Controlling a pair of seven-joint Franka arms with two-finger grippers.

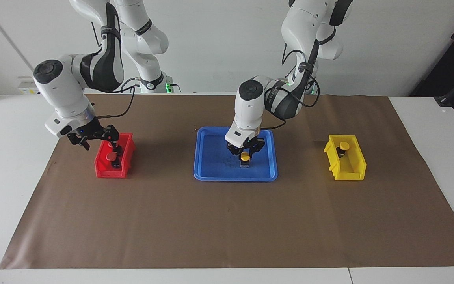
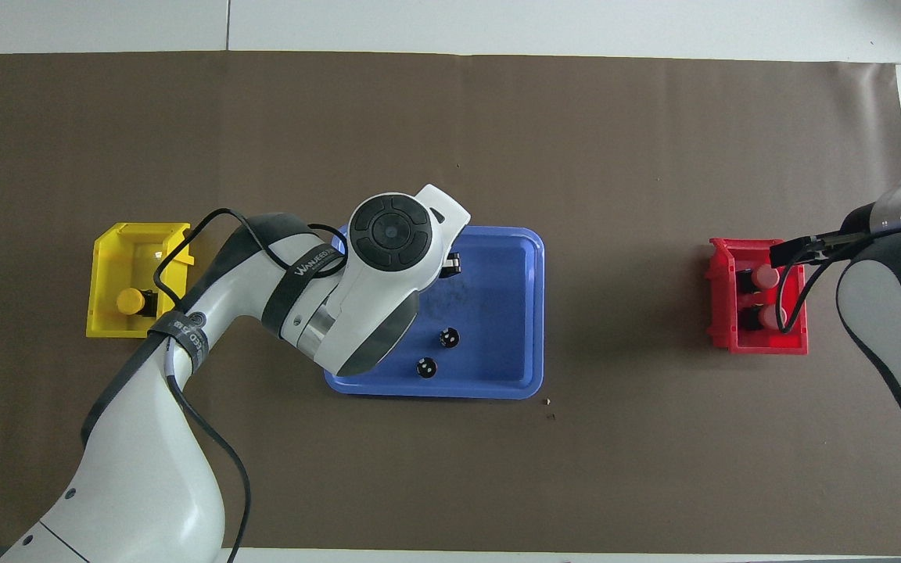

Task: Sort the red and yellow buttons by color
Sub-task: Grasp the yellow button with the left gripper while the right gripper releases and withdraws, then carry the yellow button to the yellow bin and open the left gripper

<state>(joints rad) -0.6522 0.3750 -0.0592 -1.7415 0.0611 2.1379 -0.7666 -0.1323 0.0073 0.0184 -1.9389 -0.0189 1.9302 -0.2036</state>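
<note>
Across the brown worktop point(image 1: 227, 221): blue tray point(image 1: 207, 157) mid-worktop, yellow bin point(image 1: 353, 167) at 3 o'clock of it in the facing view, red bin point(image 1: 126, 152) at 9 o'clock, two red buttons point(image 1: 111, 156) inside, one yellow button point(image 1: 344, 146) already binned. Left tool point(image 1: 245, 157) down in the tray, narrowed onto the last yellow button point(image 1: 245, 156). Best lifted straight up, clear of the rim, then carried over the yellow bin; right tool point(image 1: 113, 145) at the red bin, wide open.

The left arm bends at the elbow and drops its wrist straight down over the middle of the worktop, its left hand point(image 1: 245, 154) pointing downward with the fingers closed on the yellow button. The right arm reaches toward its own end of the worktop, wrist tilted, its right hand point(image 1: 115, 149) angled down, fingers parted.
</note>
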